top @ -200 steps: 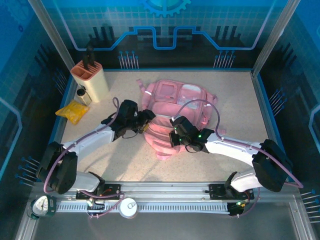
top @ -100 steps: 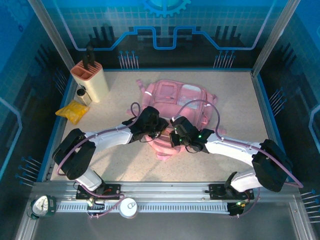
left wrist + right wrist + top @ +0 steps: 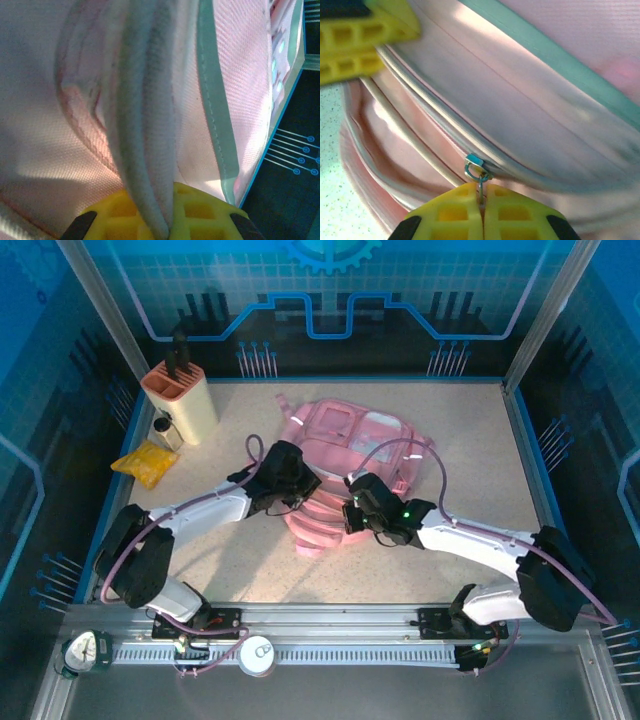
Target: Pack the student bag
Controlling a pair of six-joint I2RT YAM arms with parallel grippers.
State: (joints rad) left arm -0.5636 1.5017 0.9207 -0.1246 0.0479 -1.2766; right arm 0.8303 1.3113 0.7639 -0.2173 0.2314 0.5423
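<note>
The student bag [image 3: 362, 436], a large soft pink backpack, lies in the middle of the table. My left gripper [image 3: 300, 486] is at its left side, shut on a grey-pink fold of the bag's edge [image 3: 145, 125], which runs down between the yellow fingers [image 3: 200, 210]. My right gripper [image 3: 352, 516] is at the bag's near side, shut on the small metal zipper pull [image 3: 479, 172] of a zip along the pink fabric [image 3: 545, 115]. The left gripper's yellow finger [image 3: 355, 40] shows at the top left of the right wrist view.
A beige holder with dark handles [image 3: 182, 398] stands at the back left, with a small bottle [image 3: 165, 430] and a yellow packet [image 3: 146, 462] beside it. Blue walls and metal posts ring the table. Bare tabletop [image 3: 480, 440] lies right of the bag.
My left gripper closed on the bag's left edge. The bag's near end has shifted a little to the left. The right gripper stayed on the zip.
</note>
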